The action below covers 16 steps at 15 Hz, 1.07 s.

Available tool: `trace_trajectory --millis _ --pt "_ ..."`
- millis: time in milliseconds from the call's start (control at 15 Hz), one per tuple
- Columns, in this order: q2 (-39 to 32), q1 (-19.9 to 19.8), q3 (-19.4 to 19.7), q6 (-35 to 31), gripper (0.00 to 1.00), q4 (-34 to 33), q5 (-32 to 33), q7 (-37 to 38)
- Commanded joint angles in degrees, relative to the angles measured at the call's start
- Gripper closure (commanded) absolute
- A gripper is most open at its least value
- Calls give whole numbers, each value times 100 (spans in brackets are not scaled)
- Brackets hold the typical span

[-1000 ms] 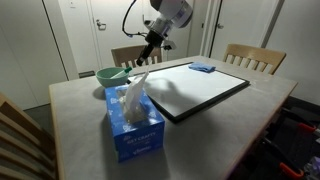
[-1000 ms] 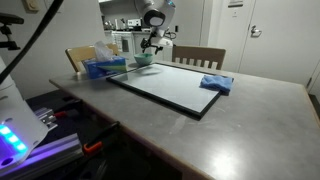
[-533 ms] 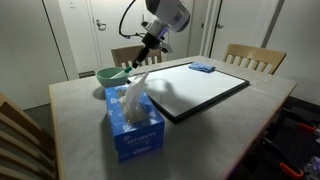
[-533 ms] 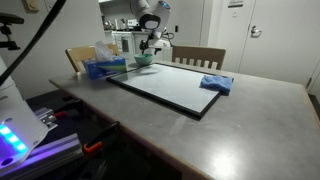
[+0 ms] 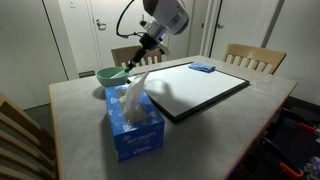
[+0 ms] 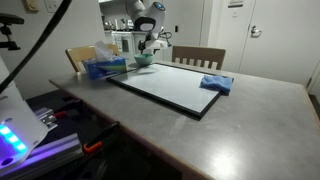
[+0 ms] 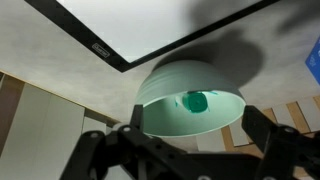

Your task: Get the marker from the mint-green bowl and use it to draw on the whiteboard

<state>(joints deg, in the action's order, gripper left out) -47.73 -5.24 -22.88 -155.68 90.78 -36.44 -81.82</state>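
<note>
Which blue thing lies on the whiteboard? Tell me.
The flat blue cloth, on the black-framed whiteboard's corner; the blue cardboard tissue box stands on the grey table.

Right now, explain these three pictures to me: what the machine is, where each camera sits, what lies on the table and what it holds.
The machine is a single robot arm ending in a two-fingered gripper. Two pictures come from cameras outside the robot, looking across the table from different places. The third comes from a camera on the wrist, looking out between the fingers. On the table lie a large whiteboard with a blue cloth at its edge, a blue tissue box and a mint-green bowl. The gripper hangs over the bowl, open, holding nothing. In the wrist view a small darker green thing sits in the bowl; what it is I cannot tell.
</note>
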Motion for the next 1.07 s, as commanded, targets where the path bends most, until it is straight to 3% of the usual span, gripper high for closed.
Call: trace_trajectory --millis 0,467,1000 --pt "-224 -502 -613 -317 0 61 -111 -597" --pt "-730 -1308 -1559 -471 0 48 -216 -1556" --pt "-1112 -1668 -2030 -280 0 13 -107 -1872"
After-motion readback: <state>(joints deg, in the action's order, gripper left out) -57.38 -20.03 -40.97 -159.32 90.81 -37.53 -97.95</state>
